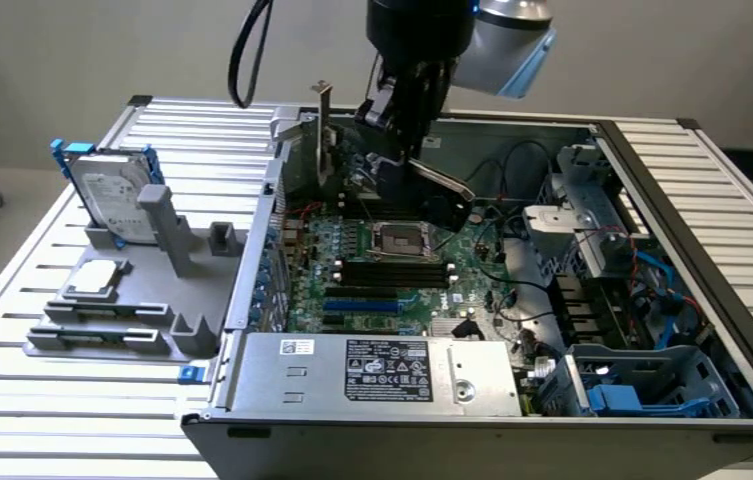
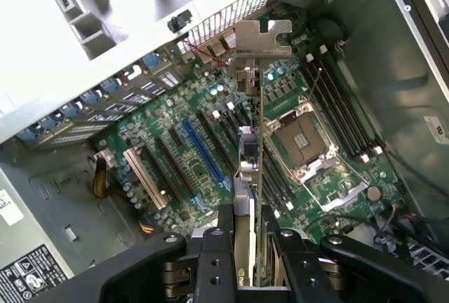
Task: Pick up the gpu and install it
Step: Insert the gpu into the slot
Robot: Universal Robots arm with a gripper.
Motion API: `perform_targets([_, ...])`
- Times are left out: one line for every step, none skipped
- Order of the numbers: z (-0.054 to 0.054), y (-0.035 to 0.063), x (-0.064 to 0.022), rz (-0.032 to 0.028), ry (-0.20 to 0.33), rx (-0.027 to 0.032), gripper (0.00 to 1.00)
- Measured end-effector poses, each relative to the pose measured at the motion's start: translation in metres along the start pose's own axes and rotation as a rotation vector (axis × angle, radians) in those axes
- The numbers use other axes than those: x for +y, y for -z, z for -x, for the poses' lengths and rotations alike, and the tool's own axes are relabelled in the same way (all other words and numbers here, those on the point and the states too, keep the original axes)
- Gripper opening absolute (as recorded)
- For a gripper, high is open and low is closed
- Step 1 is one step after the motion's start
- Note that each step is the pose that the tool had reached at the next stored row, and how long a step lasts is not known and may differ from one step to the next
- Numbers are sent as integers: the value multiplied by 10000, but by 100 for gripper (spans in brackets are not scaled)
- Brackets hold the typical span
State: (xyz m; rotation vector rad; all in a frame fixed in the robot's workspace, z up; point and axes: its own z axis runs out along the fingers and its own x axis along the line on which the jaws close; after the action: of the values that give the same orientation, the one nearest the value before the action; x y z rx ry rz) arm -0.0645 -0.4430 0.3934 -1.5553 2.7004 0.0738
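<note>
Wrist view has the black two-finger gripper (image 2: 251,254) with its fingers (image 2: 214,264) clamped narrowly on the thin green gpu card with silver end bracket (image 2: 245,170). The card is held edge-on above the green motherboard (image 2: 161,131) inside the open grey computer case (image 1: 710,300), apparently not yet seated in a slot.

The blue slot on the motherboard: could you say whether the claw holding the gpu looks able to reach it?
Probably yes: the claw grips the gpu upright above the open case, and nothing lies on or over the blue slot.
</note>
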Motion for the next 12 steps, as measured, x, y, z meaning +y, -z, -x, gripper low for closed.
perform_targets([0, -7, 0, 8, 181, 5, 26])
perform_targets([-1, -14, -1, 16, 359, 10, 26])
perform_targets([-1, -24, -1, 25, 556, 16, 26])
perform_targets([-2, -34, -1, 33, 736, 20, 26])
perform_targets([-2, -45, -1, 41, 915, 26, 26])
perform_targets([-2, -55, -2, 49, 1101, 32, 26])
perform_targets([-3, -66, -2, 57, 1279, 37, 26])
perform_targets([-3, -76, -2, 65, 1460, 42, 26])
perform_targets([-4, -87, -3, 73, 1638, 47, 26])
perform_targets([-4, -97, -3, 81, 1819, 53, 26])
perform_targets([-5, -107, -3, 89, 1993, 58, 26])
perform_targets([-5, -118, -3, 97, 2177, 63, 26])
